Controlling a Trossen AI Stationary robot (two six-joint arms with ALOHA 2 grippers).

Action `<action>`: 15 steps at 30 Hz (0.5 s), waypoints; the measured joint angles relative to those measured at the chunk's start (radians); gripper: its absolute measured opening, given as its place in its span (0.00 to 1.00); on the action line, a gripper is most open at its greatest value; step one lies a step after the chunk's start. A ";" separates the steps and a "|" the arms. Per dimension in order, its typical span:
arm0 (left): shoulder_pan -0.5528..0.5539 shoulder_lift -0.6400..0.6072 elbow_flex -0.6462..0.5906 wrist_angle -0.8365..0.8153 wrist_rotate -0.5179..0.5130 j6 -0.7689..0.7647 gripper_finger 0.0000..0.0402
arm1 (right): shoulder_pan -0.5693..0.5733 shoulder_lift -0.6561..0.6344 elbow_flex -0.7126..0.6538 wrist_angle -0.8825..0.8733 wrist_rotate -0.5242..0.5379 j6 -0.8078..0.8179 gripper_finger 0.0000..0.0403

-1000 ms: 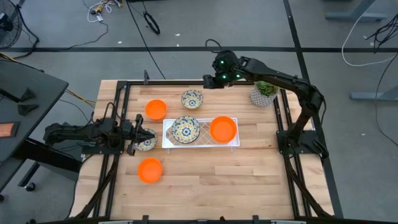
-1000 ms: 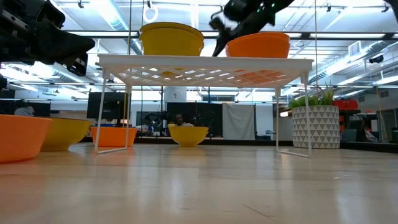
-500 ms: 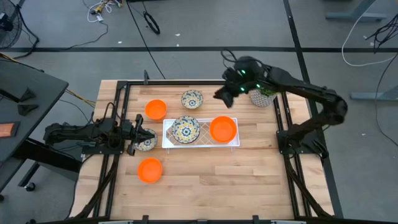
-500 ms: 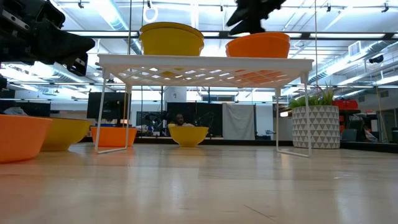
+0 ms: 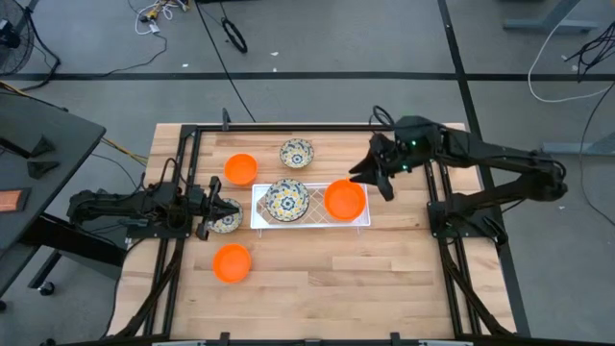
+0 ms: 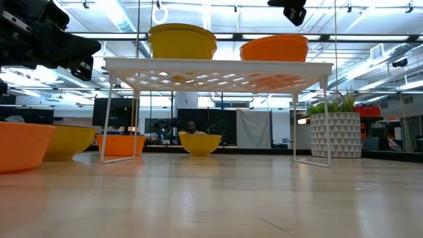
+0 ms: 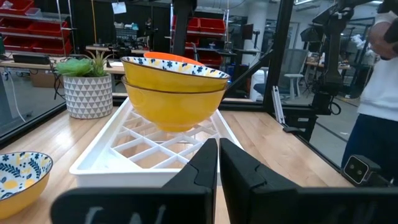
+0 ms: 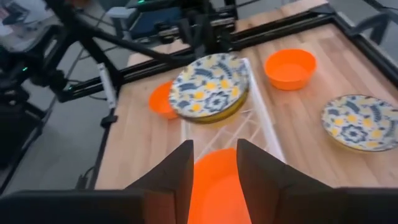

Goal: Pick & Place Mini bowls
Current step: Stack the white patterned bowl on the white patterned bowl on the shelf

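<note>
Right gripper (image 5: 370, 179) moved over rack's (image 5: 261, 221) orange bowl (image 5: 344, 199)

Seven upright mini bowls (image 5: 287, 200): three orange, four floral-patterned.

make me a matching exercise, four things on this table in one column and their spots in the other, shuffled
Things
1. stacked floral bowls
2. lone orange bowl nearest the front edge
3. potted green plant
4. right gripper

Places
A. bare wood, in front of the white wire rack
B. above the orange bowl on the rack
C. left half of the rack top
D. table's right side, beyond the rack

Pairs: 1-C, 2-A, 3-D, 4-B
</note>
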 joint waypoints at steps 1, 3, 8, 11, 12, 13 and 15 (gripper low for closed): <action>0.000 0.000 0.000 0.000 0.000 0.000 0.06 | 0.012 -0.003 -0.006 0.000 0.006 0.001 0.31; 0.000 0.000 0.000 0.000 0.000 0.000 0.06 | 0.031 -0.007 -0.020 -0.001 0.016 0.011 0.30; 0.000 0.000 0.000 0.000 0.000 0.000 0.06 | 0.057 -0.043 -0.073 -0.003 0.023 0.039 0.27; 0.000 0.000 0.000 0.000 -0.001 0.000 0.06 | 0.057 -0.083 -0.113 -0.003 0.023 0.034 0.24; 0.000 0.000 0.000 0.000 -0.001 0.000 0.06 | 0.057 -0.101 -0.127 -0.003 0.023 0.031 0.23; 0.000 0.000 0.000 0.000 -0.001 0.000 0.06 | 0.057 -0.119 -0.140 -0.003 0.023 0.017 0.22; 0.000 0.000 0.000 0.000 -0.001 0.000 0.06 | 0.060 -0.155 -0.164 -0.003 0.024 -0.025 0.19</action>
